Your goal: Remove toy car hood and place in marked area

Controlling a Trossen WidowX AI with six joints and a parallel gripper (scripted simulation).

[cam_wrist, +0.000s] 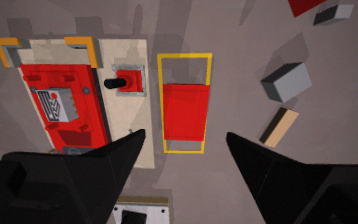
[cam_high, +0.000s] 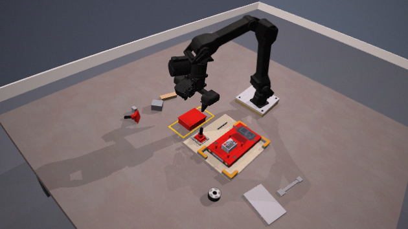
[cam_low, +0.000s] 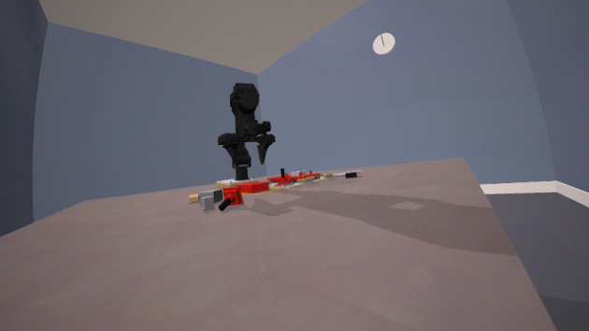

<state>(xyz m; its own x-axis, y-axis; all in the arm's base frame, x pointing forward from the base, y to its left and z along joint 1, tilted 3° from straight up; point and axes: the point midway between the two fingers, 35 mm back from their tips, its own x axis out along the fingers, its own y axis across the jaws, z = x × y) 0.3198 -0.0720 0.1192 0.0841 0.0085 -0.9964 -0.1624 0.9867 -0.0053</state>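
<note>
Hood lying flat on the table within the yellow marked area, gripper spread wide above, empty, touching nothing, as release requires.

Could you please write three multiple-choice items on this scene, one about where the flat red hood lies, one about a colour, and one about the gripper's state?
1. Where does the flat red hood lie?
A. Inside the yellow-outlined rectangle on the table
B. On the red toy car chassis
C. Between the gripper's fingers

2. What colour are the corner brackets around the toy car chassis?
A. Blue
B. Orange
C. Green

3. What is the state of the black gripper?
A. Shut on the hood
B. Shut on nothing
C. Open, raised above the hood

Answers:
1 A, since the wrist view shows the hood within the yellow outline.
2 B, as the top view shows orange brackets at the board's corners.
3 C, because both fingers stand wide apart with the hood lying below them.
</note>
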